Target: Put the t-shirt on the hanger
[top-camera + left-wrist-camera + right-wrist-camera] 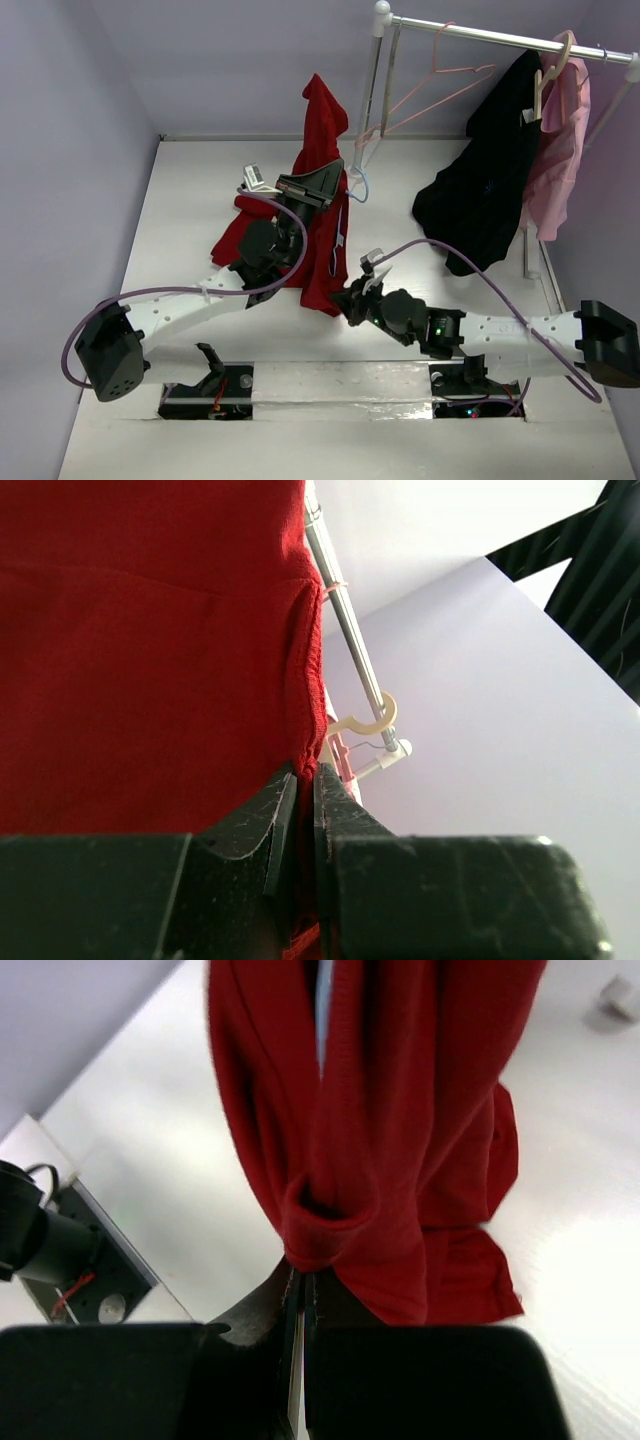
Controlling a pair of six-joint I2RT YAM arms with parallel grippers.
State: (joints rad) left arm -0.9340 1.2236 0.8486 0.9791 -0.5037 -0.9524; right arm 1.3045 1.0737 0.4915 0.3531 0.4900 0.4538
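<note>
T-shirt (320, 120) pinched by left end effector (300, 780) above, right end effector (301, 1278) below.

White table top (190, 200), matte, fills the floor of the booth; glossy strip with glare along its near edge (340, 405). Plain lavender walls on three sides: back wall (240, 60), left wall (60, 200), right wall (605, 270), all bare. Metal clothes rail (480, 33) runs across the upper right on a chrome upright (372, 80) with a white ball cap. On the rail: thin pink hanger (440, 85) hanging bare, black garment (490, 170) drooping to the table, pink garment (562, 160) beside it at the rail's far right end. Left wrist view shows the rail from below (350, 630) with a cream hook (370, 718) over it. Light is even and diffuse, shadows soft.
</note>
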